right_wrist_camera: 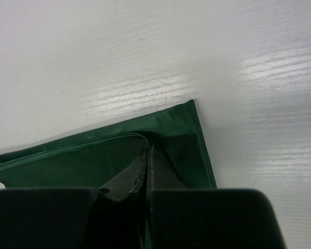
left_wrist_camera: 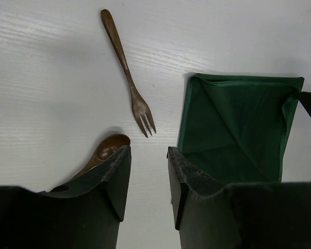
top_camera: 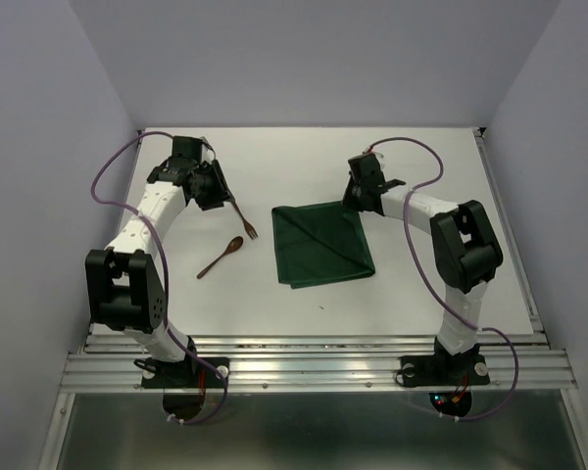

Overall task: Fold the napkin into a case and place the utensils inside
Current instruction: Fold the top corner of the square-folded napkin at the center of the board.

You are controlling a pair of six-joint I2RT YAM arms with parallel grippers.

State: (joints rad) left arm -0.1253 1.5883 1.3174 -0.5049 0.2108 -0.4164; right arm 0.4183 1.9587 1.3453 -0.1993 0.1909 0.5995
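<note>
The dark green napkin lies folded into a rough square at the table's middle; it also shows in the left wrist view. My right gripper is at its far right corner. In the right wrist view this gripper is shut, and a layer of the napkin is pinched at the hem. The wooden fork and the wooden spoon lie left of the napkin. My left gripper is open and empty above the table. From its wrist view, the fork lies ahead and the spoon bowl sits by the left finger.
The white table ends at a metal rail along the near edge. Pale walls close in the far side and both sides. Purple cables loop from both arms.
</note>
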